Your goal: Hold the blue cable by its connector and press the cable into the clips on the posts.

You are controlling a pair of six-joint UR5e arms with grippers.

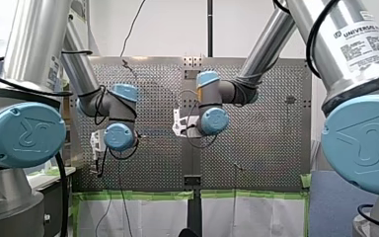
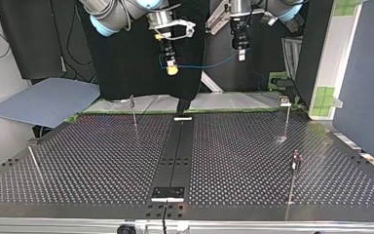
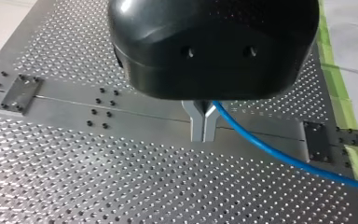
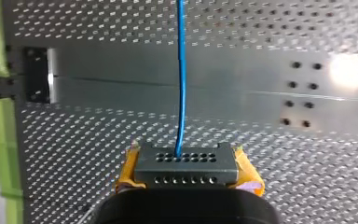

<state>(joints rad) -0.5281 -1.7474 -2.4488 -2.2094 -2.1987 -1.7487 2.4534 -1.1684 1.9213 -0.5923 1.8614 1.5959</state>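
Perforated grey metal table (image 2: 102,161) below. Right gripper (image 4: 189,171) pinches dark perforated connector block (image 4: 186,163), left gripper (image 3: 203,125) pinches thin blue cable (image 4: 181,84): span aloft, seemingly ready for thin metal posts (image 2: 287,119).

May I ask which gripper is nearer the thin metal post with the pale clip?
Left. My left gripper hangs above and beside that post; my right gripper hangs farther toward the top view's left.

Both arms hang high over the table (image 2: 102,161), near its far edge in the top view. Left gripper (image 3: 203,122): metal fingers pinched on blue cable (image 3: 279,156); right gripper (image 4: 189,173): yellow pads clamp connector (image 4: 186,161).
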